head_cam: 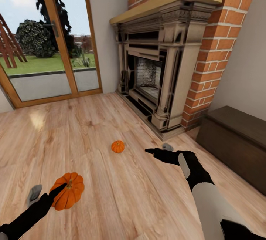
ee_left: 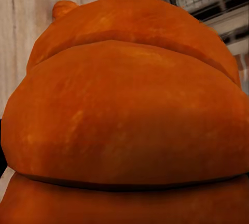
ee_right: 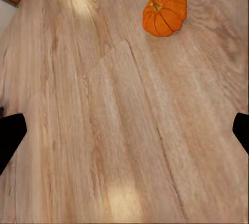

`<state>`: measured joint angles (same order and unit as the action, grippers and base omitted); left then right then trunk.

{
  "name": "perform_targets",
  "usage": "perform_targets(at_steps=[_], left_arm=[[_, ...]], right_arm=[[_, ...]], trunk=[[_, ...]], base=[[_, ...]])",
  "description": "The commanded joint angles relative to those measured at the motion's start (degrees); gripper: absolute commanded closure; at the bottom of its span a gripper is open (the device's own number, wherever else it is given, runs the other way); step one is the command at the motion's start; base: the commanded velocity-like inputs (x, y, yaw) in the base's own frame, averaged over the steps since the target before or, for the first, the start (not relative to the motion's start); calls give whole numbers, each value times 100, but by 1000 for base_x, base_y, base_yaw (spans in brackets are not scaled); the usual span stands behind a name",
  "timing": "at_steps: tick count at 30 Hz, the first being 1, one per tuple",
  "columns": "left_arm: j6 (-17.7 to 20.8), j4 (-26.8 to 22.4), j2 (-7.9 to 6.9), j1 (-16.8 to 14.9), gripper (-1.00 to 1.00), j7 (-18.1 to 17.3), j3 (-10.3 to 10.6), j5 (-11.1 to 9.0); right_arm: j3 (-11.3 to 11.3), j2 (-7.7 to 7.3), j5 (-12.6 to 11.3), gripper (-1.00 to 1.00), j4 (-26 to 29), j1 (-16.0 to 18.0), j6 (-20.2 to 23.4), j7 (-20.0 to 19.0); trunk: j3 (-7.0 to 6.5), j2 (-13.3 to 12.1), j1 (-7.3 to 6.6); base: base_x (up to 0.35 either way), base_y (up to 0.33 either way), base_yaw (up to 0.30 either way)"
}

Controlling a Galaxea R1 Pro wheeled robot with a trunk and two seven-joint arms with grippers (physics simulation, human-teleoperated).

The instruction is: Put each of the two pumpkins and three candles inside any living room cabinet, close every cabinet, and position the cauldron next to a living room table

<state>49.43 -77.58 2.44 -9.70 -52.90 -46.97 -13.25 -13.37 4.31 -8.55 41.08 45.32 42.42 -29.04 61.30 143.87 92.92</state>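
head view: the left gripper point(head_cam: 51, 195) sits low at the near left of the wooden floor point(head_cam: 111, 181), its dark finger lying across the near pumpkin point(head_cam: 70, 192) with a grey pad to the other side, so it looks clamped on that pumpkin. this pumpkin is bright orange, ribbed, with a short brownish stem on top. the far pumpkin point(head_cam: 118, 146) lies on the bare floor further out, between the 2 arms and in front of the fireplace point(head_cam: 159, 73), apart from both grippers. it looks smaller, round and ribbed. the right gripper point(head_cam: 159, 151) is held above the floor, just to the right of the far pumpkin and not touching it; from here i cannot tell how its fingers stand. the dark-brown cabinet point(head_cam: 236, 140) stands along the right wall beside the brick chimney, its front shut. a glass door point(head_cam: 48, 36) shows a garden at the far left.

left wrist view: the near pumpkin point(ee_left: 129, 115) is pressed right up to the camera, orange ribs bulging, the far pumpkin peeking out past the upper left edge.

right wrist view: 2 black fingertips point(ee_right: 10, 136) stand wide apart at opposite sides, nothing between them but floor point(ee_right: 119, 130). the far pumpkin point(ee_right: 165, 12) lies ahead of them, clear of both, stem tipped sideways.
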Motion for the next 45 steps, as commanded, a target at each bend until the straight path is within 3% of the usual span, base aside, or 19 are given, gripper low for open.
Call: perform_targets(at_steps=[1, 6, 22, 28, 31, 35, 39, 41, 43, 45], left_arm=[[50, -2, 3, -6, 100, -26, -13, -48], [53, 4, 0, -6, 100, -38, -21, -49], [54, 72, -5, -6, 100, -30, -12, -54], [68, 269, -89, -8, 100, -40, -173, -150], [68, 500, -189, -17, 100, -41, -219, -249], [58, 768, -346, -22, 100, -18, -245, -552], [51, 839, -374, -24, 100, -44, -250, -661], [53, 749, -355, -24, 100, -128, -240, -718], [181, 121, -284, 30, 100, -461, -229, -806], [489, -573, -106, 186, 100, -674, -205, -818]], right_arm=[[-34, 26, -16, -100, -112, 47, -70, 117], [-34, 83, -161, -100, -565, 184, -444, 491], [-15, 91, -244, -100, -610, 204, -491, 507], [13, 40, -182, -100, -639, 200, -306, -845], [17, 37, -169, -100, -640, 199, -280, -1015], [30, 26, -171, -100, -557, 191, -251, -1156], [40, 26, -162, -100, -518, 188, -252, -1186], [41, 22, -159, -100, -510, 191, -248, -1193], [40, 21, -157, -100, -501, 194, -245, -1196], [51, 44, -152, -100, -498, 195, -249, -1180]], trunk=[[5, 2, 2], [5, 2, 2], [5, 2, 2], [5, 2, 2], [5, 2, 2], [5, 2, 2], [5, 2, 2], [5, 2, 2], [5, 2, 2], [5, 2, 2]], base=[[314, 176, 0], [312, 182, 0], [325, 81, 0], [343, 2, 0], [344, 0, 0], [344, 0, 0], [344, -17, 0], [345, -72, 0], [345, -93, 0], [345, -96, 0]])
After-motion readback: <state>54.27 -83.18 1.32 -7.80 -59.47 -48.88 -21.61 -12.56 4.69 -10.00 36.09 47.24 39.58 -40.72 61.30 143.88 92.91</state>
